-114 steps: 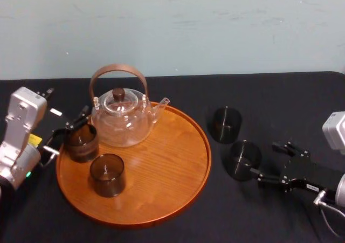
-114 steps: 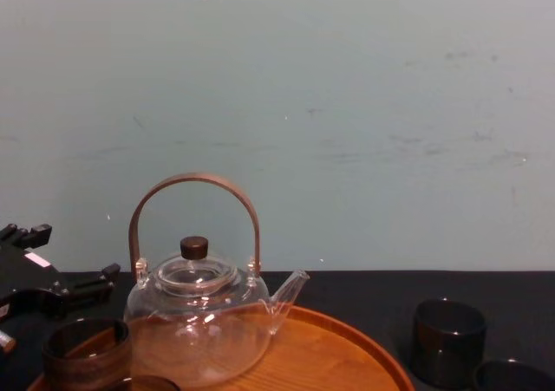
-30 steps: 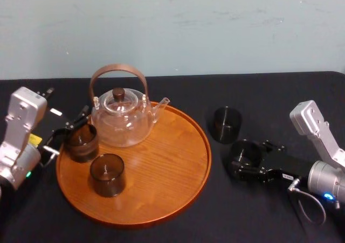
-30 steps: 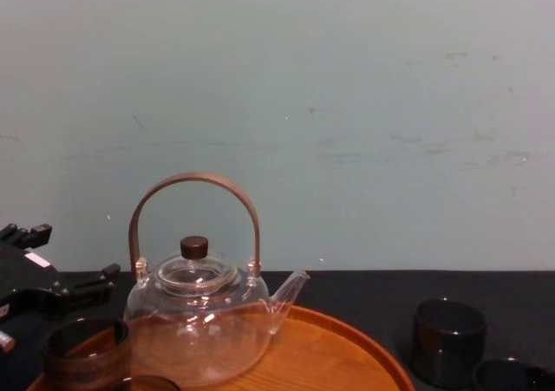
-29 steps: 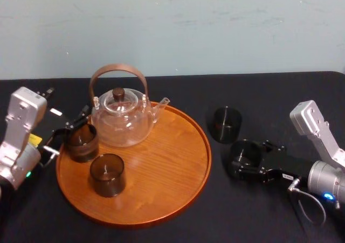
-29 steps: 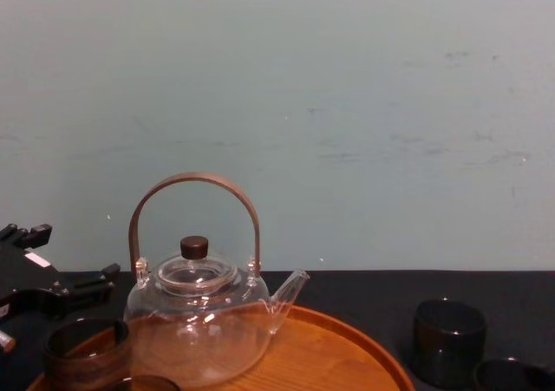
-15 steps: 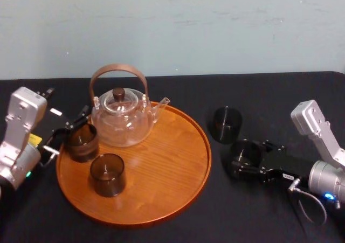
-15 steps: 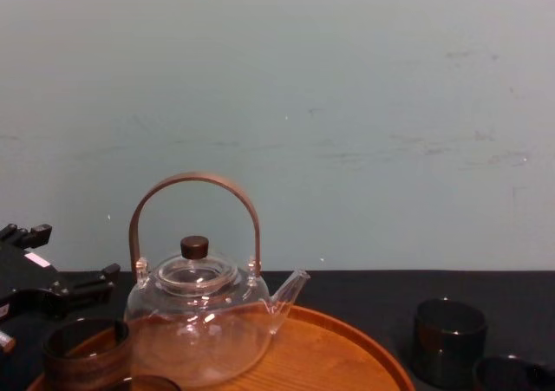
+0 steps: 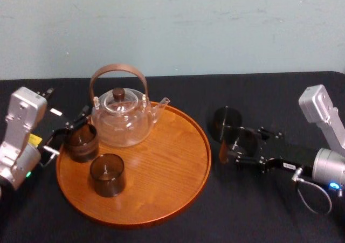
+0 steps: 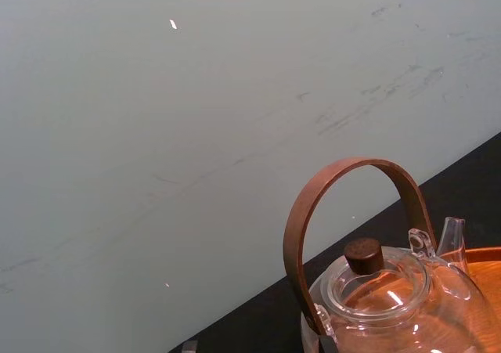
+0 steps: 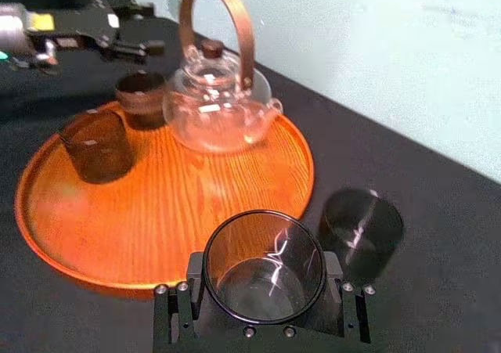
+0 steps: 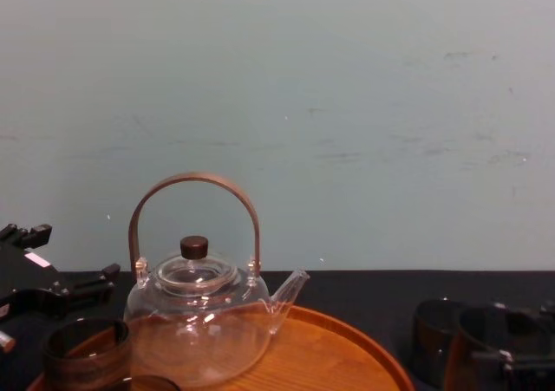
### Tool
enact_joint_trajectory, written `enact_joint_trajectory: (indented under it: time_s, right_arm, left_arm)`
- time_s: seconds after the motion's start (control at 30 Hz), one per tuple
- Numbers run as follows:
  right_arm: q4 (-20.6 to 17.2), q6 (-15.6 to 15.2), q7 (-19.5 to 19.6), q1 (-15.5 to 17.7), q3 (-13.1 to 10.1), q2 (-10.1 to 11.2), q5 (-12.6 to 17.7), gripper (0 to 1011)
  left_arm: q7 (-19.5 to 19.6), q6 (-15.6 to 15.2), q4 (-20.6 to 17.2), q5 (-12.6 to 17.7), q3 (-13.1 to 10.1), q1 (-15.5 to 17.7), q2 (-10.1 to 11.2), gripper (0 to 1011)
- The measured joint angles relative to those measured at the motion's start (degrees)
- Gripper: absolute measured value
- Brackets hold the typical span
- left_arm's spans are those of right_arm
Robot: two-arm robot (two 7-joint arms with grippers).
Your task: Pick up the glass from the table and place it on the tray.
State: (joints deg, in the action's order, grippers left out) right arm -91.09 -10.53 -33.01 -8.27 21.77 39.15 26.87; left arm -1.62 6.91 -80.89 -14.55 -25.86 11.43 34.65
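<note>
- While looking down from the head view, start with the black table (image 9: 259,92): broad, cloth-covered, bearing everything else
- Next, mark the tray (image 9: 161,167), round orange-brown wood with a low raised rim, set left of centre on the table; judge the bare wood across its middle and right side as the likely landing spot
- Find the glass teapot (image 9: 123,122) upright at the tray's back left, curved brown handle raised, well apart from that bare patch
- Follow the right gripper (image 9: 240,147) reaching in low from the right, fingers closed snugly against both sides of the glass (image 9: 245,139), just off the tray's right rim; gripped at the sides so as to keep the mouth up
- Judge the glass as lifted a little off the cloth and not yet over the tray; take the carry across the rim as the step in hand
- Note the left gripper (image 11: 153,30) parked at the tray's left edge, fingers spread apart, holding nothing, out of the carry's way
- Count a second dark glass (image 9: 223,123) upright on the table just behind the held one, close enough to be knocked
- End with the rear brown glass (image 9: 82,142) at the tray's left rim beside the teapot and the front brown glass (image 9: 107,174) nearer the robot, both upright, apart from each other
</note>
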Motion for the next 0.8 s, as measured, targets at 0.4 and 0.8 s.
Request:
enact_joint_trajectory:
  time_s: [0.4,0.8]
  right_arm:
    - [-1.00,1.02,-3.45,-4.97,4.33,-0.81,0.39,900]
    - [2.37,2.02,-6.01,-10.57,10.37,-4.69,-0.53,900]
  left_arm:
    - [0.00,0.00,0.00,0.00,0.00,0.00,0.00,1001]
    - [0.00,0.00,0.00,0.00,0.00,0.00,0.00,1001]
